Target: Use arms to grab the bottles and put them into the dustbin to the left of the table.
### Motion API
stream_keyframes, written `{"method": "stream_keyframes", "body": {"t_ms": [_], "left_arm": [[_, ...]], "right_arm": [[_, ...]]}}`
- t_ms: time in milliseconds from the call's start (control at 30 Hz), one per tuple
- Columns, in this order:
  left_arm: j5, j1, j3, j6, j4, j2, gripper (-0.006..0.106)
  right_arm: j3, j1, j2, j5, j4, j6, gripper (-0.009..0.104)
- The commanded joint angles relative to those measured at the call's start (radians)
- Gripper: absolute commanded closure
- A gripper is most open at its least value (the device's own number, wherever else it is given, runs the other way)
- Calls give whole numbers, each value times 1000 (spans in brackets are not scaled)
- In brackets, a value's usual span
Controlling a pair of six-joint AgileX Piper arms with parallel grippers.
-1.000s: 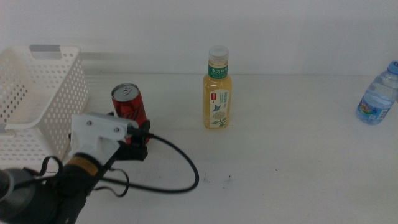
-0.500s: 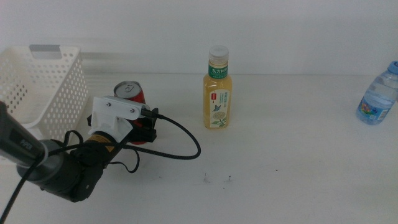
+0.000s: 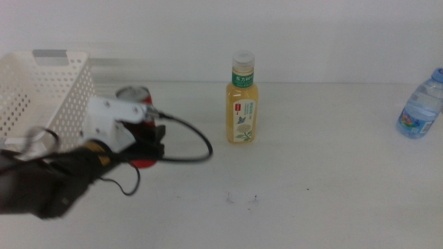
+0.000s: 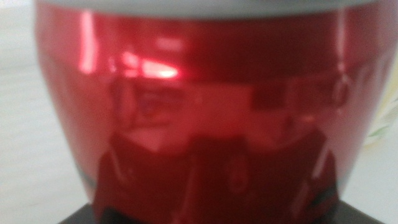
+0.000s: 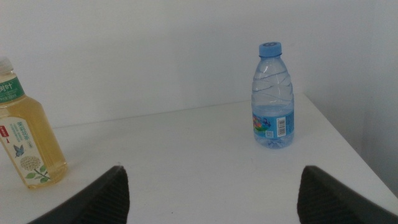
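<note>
Red soda can point(image 4: 205, 106) fills the left wrist view, left gripper point(image 3: 149, 142) clamping it; right gripper point(image 5: 211, 193) gapes.

My left arm point(image 3: 48, 183) motion-blurred, red can point(image 3: 138, 104) mostly hidden behind my housing, can filling my left wrist view, out of focus

My left gripper point(image 3: 151, 142) sits low at table's left, jaws clamped w/ sth red between; right gripper point(image 5: 211, 199) waits, jaws spread wide apart.
</note>
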Motion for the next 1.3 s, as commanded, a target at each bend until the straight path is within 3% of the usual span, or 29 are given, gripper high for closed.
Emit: {"method": "stream_keyframes", "body": {"t_ms": [0, 133, 267, 333, 500, 567, 900, 1267], "left_arm": [[209, 1, -32, -107, 68, -180, 92], [606, 1, -155, -242, 227, -351, 92], [857, 1, -291, -262, 224, -421, 92], [988, 19, -372, -151, 105, -422, 92], [1285, 171, -640, 449, -397, -361, 92], [1401, 232, -739, 530, -458, -318, 92], [1753, 475, -1134, 609, -454, -21, 92], [1748, 528, -1184, 595, -337, 225, 92]], "right_arm": [[3, -6, -4, -8, -8, -5, 4], [3, -6, -4, -8, -8, -5, 4], [3, -6, -4, -8, -8, -5, 4], [3, -6, -4, -8, -8, -5, 4], [3, -6, -4, -8, -8, -5, 4], [3, -6, -4, -8, -8, -5, 4], [3, -6, -4, -8, -8, -5, 4], [3, -6, -4, -8, -8, -5, 4]]}}
